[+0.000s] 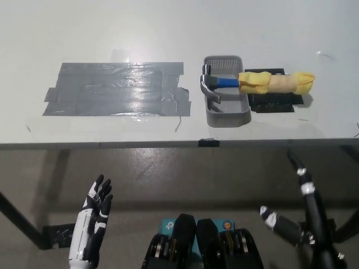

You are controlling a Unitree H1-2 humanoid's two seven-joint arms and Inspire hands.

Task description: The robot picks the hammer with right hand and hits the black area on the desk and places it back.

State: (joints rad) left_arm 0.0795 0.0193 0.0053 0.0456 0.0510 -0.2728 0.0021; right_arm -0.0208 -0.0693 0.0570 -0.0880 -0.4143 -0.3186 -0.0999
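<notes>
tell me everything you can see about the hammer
The hammer lies flat across the right rim of a grey perforated basket. Its silvery metal claw head rests over the basket's left rim; a short blue section of the handle shows next to the head. The rest of the handle is wrapped in yellow foam-like padding and reaches right, over a black pad on the table. Neither robot hand touches it.

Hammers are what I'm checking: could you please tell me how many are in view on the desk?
1. The hammer lies across the grey basket left of the black area, its head over the left rim, its yellow-wrapped handle sticking out over the right rim. The basket looks otherwise empty.
</notes>
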